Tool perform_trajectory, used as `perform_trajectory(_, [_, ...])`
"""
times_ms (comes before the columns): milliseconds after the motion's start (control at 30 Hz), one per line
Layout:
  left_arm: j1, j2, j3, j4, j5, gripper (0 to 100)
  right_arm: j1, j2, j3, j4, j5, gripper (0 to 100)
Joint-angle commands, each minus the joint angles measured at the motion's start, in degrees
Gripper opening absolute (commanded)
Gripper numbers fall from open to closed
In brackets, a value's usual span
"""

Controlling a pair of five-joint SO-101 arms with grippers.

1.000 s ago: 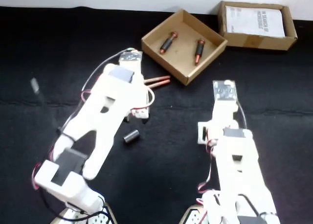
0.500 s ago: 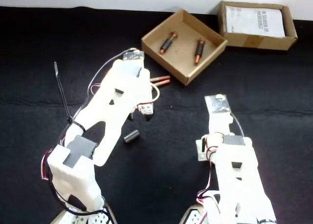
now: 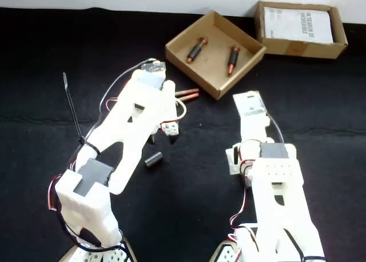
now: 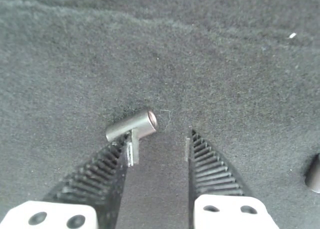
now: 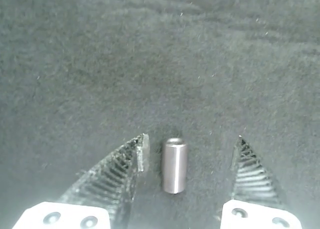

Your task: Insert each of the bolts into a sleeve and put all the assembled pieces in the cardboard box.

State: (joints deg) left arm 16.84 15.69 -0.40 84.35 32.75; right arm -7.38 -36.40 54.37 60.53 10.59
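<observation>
- Currently the left arm (image 3: 123, 142) rises from the lower left of the high view and slants up toward the centre. It is folded over at the wrist, so that the left claw (image 4: 161, 138) points down at the desk (image 3: 51, 56).
- That claw is parted to a moderate gap and holds nothing. A sleeve (image 4: 132, 126) lies on its side on the black cloth, right at the tip of one finger (image 4: 112, 164) and outside the gap.
- A second sleeve (image 4: 314, 173) shows at the rim of the left wrist view, well apart from that claw.
- At the lower right of the high view the right arm (image 3: 277, 199) runs almost straight up the frame, its wrist tipped toward the desk.
- The right claw (image 5: 192, 141) is spread wide. A third sleeve (image 5: 174, 166) lies between its fingers, in line with them and touching neither.
- Near the centre of the high view a loose sleeve (image 3: 153, 159) lies just beside the left arm. I cannot tell whether it is the one at the left claw's finger.
- Two bare bolts (image 3: 186, 94) lie side by side on the desk, just beside the near wall of the cardboard box (image 3: 216, 40) at the upper centre.
- Inside the box two assembled pieces, one (image 3: 195, 50) and the other (image 3: 233, 59), lie apart from each other.
- A second box (image 3: 269, 44) holding a printed sheet sits at the upper right.
</observation>
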Motion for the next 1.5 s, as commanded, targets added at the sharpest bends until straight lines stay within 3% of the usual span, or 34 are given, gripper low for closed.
perform_trajectory(0, [0.31,-0.22,-1.89,0.35,0.35,17,-0.84,-1.36,-2.07,1.36,0.35,24.5])
perform_trajectory(367, [0.31,0.40,-1.98,-0.18,2.37,17,-0.84,-1.10,5.05,1.98,0.35,24.5])
perform_trajectory(900, [-0.40,10.77,-4.97,0.00,2.64,17,-0.92,-0.92,12.97,-12.88,0.35,24.5])
perform_trajectory(1133, [-2.77,10.77,-6.29,-0.09,2.64,17,-0.92,-0.92,16.75,-17.01,0.53,11.3])
perform_trajectory(1467, [-2.77,10.77,-6.02,-0.18,2.55,17,-0.84,4.44,16.31,-17.27,0.79,11.3])
